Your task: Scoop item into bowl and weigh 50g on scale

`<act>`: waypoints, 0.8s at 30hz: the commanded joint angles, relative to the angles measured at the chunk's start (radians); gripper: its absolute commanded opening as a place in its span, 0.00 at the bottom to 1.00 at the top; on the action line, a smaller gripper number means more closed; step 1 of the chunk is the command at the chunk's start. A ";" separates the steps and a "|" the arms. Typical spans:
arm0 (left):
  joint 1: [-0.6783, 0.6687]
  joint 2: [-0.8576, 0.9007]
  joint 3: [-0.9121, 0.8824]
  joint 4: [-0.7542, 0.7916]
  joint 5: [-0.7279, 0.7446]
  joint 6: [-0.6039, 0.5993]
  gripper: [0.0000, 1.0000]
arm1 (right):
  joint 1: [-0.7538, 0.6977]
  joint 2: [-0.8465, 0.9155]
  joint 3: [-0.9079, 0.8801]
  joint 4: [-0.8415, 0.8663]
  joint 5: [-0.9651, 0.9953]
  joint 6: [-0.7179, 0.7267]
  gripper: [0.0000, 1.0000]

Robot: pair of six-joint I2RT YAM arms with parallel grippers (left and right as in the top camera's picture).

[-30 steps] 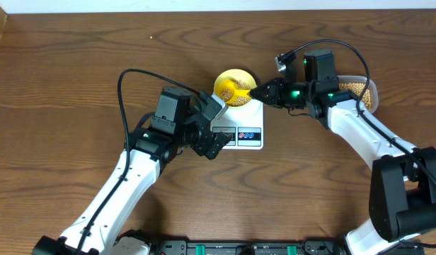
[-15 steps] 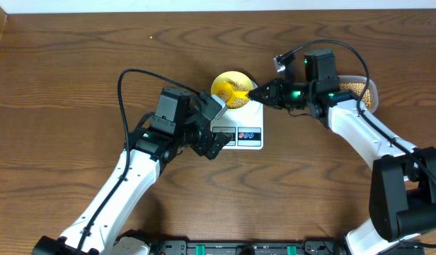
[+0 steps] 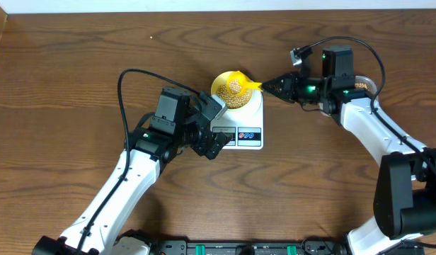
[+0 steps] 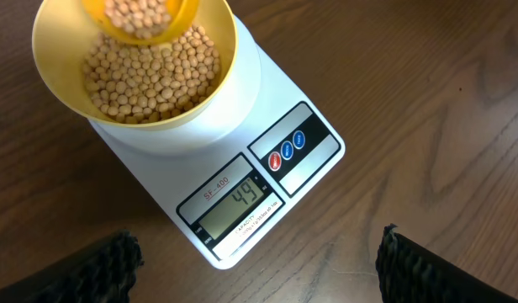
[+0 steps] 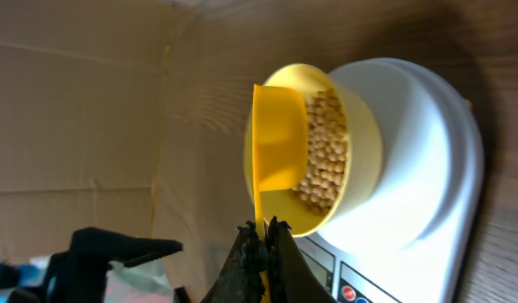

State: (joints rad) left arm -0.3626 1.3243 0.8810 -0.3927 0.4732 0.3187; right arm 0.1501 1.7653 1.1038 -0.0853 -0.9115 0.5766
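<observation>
My right claw (image 3: pixel 272 88), clamped tight on the scoop (image 3: pixel 236 85) handle, holds it over the bowl (image 4: pixel 215 55) ahead; my left claw (image 3: pixel 216 126), spread wide, grips nothing.

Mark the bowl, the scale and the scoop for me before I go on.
bowl (image 4: pixel 219 29), left wrist view, bare inner wall on its right side.
scale (image 4: pixel 238 202), left wrist view, on its grey display.
scoop (image 5: pixel 280 139), right wrist view, outer wall of its cup.

1. The scoop (image 3: pixel 236 86), pinched in the right gripper (image 3: pixel 264 87), covers the bowl (image 4: pixel 228 50) from above.
2. The left gripper (image 3: pixel 216 127), jaws wide, crowds the scale (image 3: pixel 252 117) at its near-left side.
3. The desk (image 3: pixel 62 85) lies open at its far-left corner.
</observation>
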 commanded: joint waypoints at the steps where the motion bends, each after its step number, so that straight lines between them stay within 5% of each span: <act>1: 0.004 0.008 -0.006 -0.002 0.013 0.013 0.92 | -0.009 0.004 -0.005 0.012 -0.076 -0.017 0.01; 24: 0.004 0.008 -0.006 -0.003 0.013 0.013 0.92 | -0.014 0.004 -0.005 0.046 -0.117 0.014 0.01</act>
State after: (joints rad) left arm -0.3626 1.3243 0.8810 -0.3931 0.4732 0.3187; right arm 0.1478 1.7653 1.1038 -0.0532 -0.9993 0.5835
